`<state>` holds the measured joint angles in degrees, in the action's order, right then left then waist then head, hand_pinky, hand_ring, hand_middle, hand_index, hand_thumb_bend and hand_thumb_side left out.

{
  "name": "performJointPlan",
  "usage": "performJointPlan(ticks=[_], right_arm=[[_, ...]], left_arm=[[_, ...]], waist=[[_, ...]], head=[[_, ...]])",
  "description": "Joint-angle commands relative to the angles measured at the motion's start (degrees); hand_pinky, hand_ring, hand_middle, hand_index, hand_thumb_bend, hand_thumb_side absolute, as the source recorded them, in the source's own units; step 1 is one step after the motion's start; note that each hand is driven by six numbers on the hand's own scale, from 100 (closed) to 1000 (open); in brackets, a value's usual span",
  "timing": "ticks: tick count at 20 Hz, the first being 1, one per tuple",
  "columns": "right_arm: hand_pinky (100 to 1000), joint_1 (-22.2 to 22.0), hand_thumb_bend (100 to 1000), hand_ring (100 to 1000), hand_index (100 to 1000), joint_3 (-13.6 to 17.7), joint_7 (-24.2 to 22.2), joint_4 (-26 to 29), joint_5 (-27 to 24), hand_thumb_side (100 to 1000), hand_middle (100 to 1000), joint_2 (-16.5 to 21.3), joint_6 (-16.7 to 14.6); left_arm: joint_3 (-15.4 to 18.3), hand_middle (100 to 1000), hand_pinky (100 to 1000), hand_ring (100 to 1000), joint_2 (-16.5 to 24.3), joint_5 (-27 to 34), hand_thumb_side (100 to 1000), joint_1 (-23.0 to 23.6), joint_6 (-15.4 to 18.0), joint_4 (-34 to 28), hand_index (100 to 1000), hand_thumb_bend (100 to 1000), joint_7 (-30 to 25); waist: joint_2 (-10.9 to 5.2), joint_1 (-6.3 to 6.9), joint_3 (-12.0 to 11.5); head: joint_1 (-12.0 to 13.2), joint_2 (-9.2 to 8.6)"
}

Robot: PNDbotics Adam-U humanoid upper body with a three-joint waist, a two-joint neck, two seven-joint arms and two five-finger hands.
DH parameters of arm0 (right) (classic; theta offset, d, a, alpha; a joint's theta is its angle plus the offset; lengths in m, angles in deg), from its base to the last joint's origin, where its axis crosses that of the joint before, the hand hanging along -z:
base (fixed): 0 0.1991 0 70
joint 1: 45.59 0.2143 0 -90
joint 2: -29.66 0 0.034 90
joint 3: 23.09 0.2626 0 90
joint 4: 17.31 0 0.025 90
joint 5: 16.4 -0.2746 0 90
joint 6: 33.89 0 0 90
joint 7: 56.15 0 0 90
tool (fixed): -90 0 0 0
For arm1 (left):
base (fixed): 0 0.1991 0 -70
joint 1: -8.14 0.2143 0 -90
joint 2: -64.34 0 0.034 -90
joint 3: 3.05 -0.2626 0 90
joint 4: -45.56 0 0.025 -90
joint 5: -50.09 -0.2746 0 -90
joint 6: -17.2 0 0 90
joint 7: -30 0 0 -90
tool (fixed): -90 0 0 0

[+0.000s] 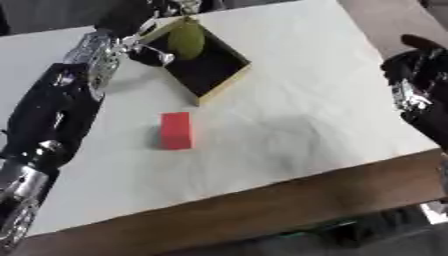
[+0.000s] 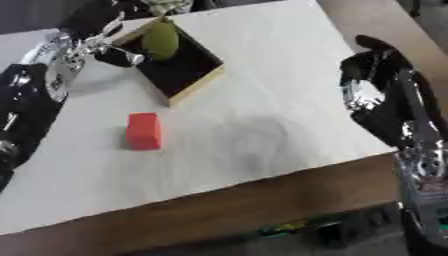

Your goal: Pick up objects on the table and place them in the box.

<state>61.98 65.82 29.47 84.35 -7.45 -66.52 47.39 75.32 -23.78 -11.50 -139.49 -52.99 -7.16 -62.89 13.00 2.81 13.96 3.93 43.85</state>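
Left hand (image 1: 144,47) at box (image 1: 229,80) rim, finger state unclear, olive-green object (image 1: 186,40) in box at far corner, at rest; right hand (image 2: 372,82) idle, fingers relaxed; next: fetch red block (image 1: 176,130) lying well apart on table (image 1: 306,115).

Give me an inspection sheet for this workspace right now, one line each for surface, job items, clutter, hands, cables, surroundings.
Surface: white sheet over a wooden table, brown edge bare at the front.
Job's things: box with a dark inside, far left; olive-green fruit at its far end; red block on the sheet, nearer than the box.
Clutter: nothing seen.
Hands: left hand at the box by the fruit, grip unclear; right hand idle at the right edge, fingers relaxed.
Cables: nothing seen.
Surroundings: dark shapes beneath the front edge, unclear.
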Motion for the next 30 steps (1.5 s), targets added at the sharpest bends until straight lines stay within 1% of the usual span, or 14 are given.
performJointPlan(ticks=[1, 5, 6, 7, 12, 14, 16, 19, 22, 26, 30], right_arm=[[715, 0.2, 100, 711, 885, 0.5, 0.2, 0.5, 0.1, 442, 625, 0.5, 0.0], [715, -0.2, 100, 711, 885, 0.8, 0.5, 0.4, 0.4, 446, 625, 0.7, 0.0], [715, -0.3, 100, 711, 885, 0.8, 0.5, 0.5, 0.4, 446, 625, 0.7, 0.0], [715, -0.4, 100, 711, 885, 0.9, 0.5, 0.4, 0.5, 447, 625, 0.7, 0.0], [715, -0.5, 100, 710, 885, 1.1, 0.7, 0.5, 0.7, 447, 625, 0.7, 0.1], [715, -0.5, 100, 710, 885, 1.2, 0.8, 0.5, 0.7, 447, 625, 0.8, 0.1], [715, -0.5, 100, 711, 885, 1.2, 0.8, 0.5, 0.7, 446, 625, 0.8, 0.1], [715, -0.5, 100, 710, 885, 1.2, 0.7, 0.4, 0.8, 445, 625, 0.8, 0.1], [715, -0.5, 100, 710, 885, 1.2, 0.8, 0.4, 0.8, 445, 625, 0.7, 0.1], [715, -0.4, 100, 710, 885, 1.1, 0.7, 0.3, 0.7, 445, 625, 0.7, 0.1], [715, -0.4, 100, 710, 885, 1.1, 0.6, 0.3, 0.7, 444, 624, 0.6, 0.1]], left_arm=[[-1.5, 788, 790, 770, 3.5, 3.2, 374, -0.4, 3.0, -4.0, 902, 437, -2.8], [-4.5, 788, 790, 768, 7.3, 7.1, 406, 1.5, 6.7, -9.5, 903, 483, -6.7], [-5.2, 788, 787, 767, 8.1, 8.0, 455, 2.2, 7.4, -10.8, 903, 503, -7.7], [-6.0, 787, 785, 766, 8.9, 9.0, 470, 2.9, 7.9, -11.9, 901, 513, -8.6], [-9.9, 782, 780, 761, 12.1, 13.7, 482, 6.3, 8.5, -17.5, 897, 532, -13.4], [-11.4, 783, 779, 761, 13.0, 15.6, 476, 7.4, 8.0, -19.5, 896, 543, -15.3], [-13.1, 780, 775, 759, 13.4, 17.6, 490, 8.2, 7.4, -21.0, 894, 547, -17.2], [-14.8, 777, 769, 756, 13.6, 20.4, 532, 9.0, 6.5, -22.7, 891, 560, -20.0], [-15.4, 769, 761, 750, 13.6, 23.3, 563, 9.6, 5.2, -24.0, 886, 559, -22.9], [-16.1, 767, 758, 747, 13.3, 26.8, 567, 9.8, 2.7, -25.0, 883, 568, -26.7], [-16.7, 761, 752, 741, 12.4, 28.0, 567, 10.1, 0.6, -25.1, 879, 568, -30.5]], waist=[[-1.41, -0.29, -0.3], [-2.01, -0.10, -1.4], [-2.13, -0.05, -1.6], [-2.23, -0.01, -1.8], [-2.43, 0.07, -2.3], [-2.46, 0.02, -2.4], [-2.50, -0.07, -2.5], [-2.49, -0.27, -2.6], [-2.48, -0.41, -2.6], [-2.47, -0.47, -2.6], [-2.45, -0.54, -2.5]], head=[[-0.8, 0.27], [-2.0, 0.27], [-2.2, 0.27], [-2.5, 0.27], [-3.2, 0.27], [-3.3, 0.27], [-3.3, 0.27], [-3.2, 0.27], [-3.2, 0.27], [-3.2, 0.27], [-3.2, 0.27]])
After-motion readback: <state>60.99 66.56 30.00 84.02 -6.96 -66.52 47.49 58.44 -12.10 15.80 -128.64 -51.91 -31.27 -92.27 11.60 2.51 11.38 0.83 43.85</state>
